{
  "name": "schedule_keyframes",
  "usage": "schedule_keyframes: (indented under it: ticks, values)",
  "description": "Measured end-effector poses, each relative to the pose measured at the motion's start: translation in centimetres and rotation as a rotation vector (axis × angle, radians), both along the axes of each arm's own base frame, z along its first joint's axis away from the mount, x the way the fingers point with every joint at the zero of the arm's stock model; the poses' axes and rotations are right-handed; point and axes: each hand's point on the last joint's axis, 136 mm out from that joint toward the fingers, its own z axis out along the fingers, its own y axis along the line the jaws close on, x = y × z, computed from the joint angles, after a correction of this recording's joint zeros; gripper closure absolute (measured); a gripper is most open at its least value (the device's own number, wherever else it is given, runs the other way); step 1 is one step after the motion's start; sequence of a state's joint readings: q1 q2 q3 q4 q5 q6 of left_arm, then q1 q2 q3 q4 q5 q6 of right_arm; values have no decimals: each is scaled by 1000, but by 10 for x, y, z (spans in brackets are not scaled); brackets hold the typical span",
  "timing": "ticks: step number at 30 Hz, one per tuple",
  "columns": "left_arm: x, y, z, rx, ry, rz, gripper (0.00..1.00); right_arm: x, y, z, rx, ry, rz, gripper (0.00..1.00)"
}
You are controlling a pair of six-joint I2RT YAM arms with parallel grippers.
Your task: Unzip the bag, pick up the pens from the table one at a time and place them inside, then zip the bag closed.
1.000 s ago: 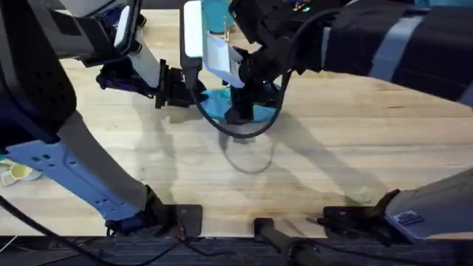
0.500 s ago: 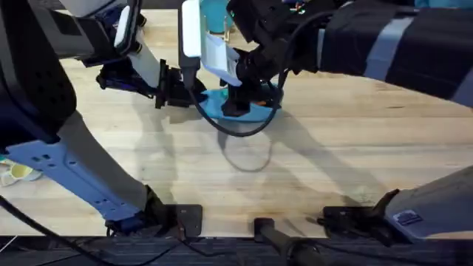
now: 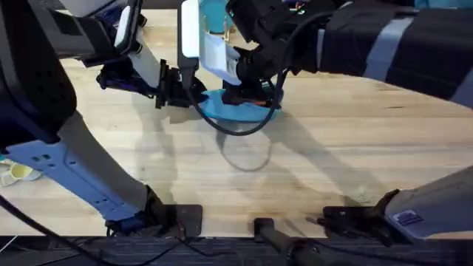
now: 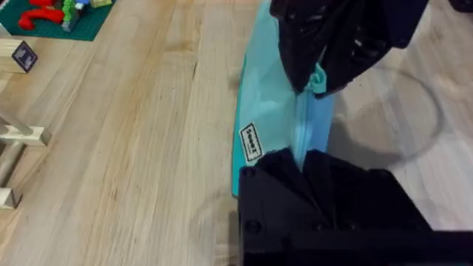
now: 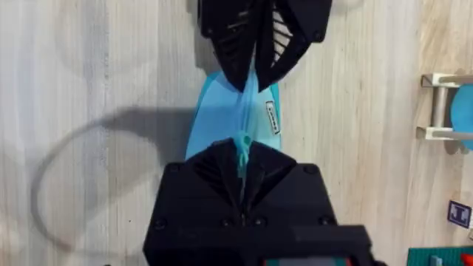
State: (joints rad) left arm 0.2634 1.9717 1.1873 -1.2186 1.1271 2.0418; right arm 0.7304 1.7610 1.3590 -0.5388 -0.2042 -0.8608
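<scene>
The right gripper point(image 5: 242, 164) is pinched shut on the small teal zipper pull point(image 5: 241, 142) of the light blue pencil pouch point(image 5: 222, 111), its black fingers meeting just behind the tab. Opposite it, at one end of the pouch, the left gripper point(image 5: 255, 63) is clamped narrow on the fabric end, close to the right claw, and the pouch runs on well past that claw. In the overhead view the pouch point(image 3: 240, 109) is held above the light wood table point(image 3: 332, 148) near the far middle, mostly hidden under the two wrists. This looks like the zipper stage, though whether the teeth are open or closed cannot be told, and no pens can be made out. To do it well, the right claw should draw the pull straight along the zipper seam, low and level, while the left anchors its end firmly and keeps the fabric taut; pulling upward or sideways would likely bunch the cloth or slip the small tab.
</scene>
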Motion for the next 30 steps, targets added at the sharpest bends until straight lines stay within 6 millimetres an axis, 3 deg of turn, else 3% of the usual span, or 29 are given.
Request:
schedule_keyframes:
  ticks: [13, 23, 30]
  values:
    - [0, -1, 0, 0, -1, -3, 959, 4, -5, -3, -53, -40, -26, 970]
    - [-5, -9, 0, -4, 18, -28, 959, -13, -20, -9, -137, 33, -21, 969]
    - [-7, -12, 0, -10, 27, -32, 959, -16, -26, -2, -166, 47, -26, 969]
